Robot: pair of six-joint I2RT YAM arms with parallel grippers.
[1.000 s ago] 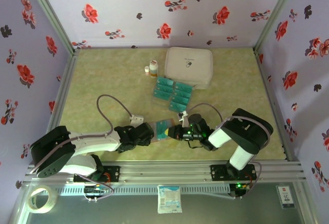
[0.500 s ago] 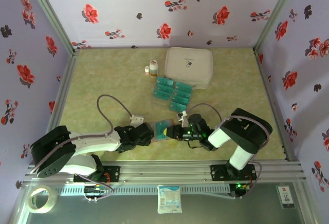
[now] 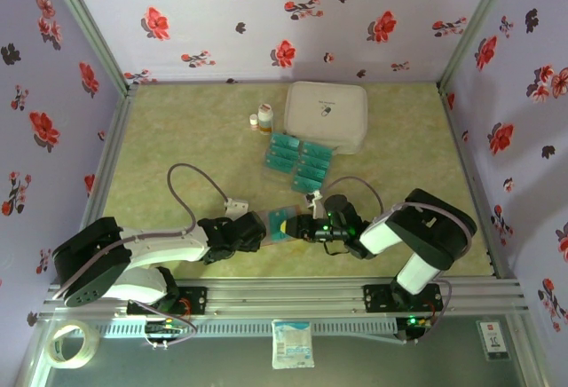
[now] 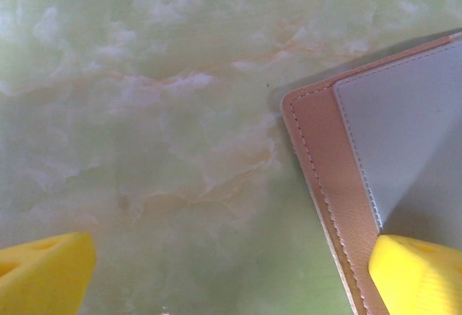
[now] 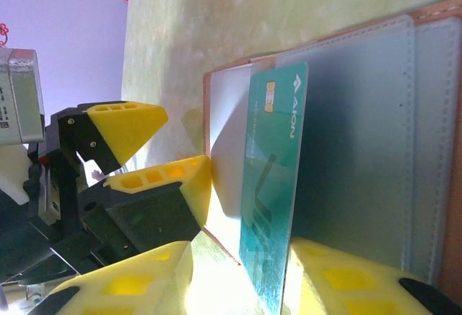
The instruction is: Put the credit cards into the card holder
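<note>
Spread wide, the left gripper (image 4: 231, 275) sets one finger on the open card holder (image 4: 317, 156) at its edge; pressing there should hold it flat. The right gripper (image 5: 242, 282) stands parted around a credit card (image 5: 271, 185) lying against the pale lining, which probably needs a straight push into the pocket.

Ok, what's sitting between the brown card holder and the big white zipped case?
In the top view, loose credit cards lie there in two rows, closer to the white case than to the card holder; otherwise bare table.
</note>
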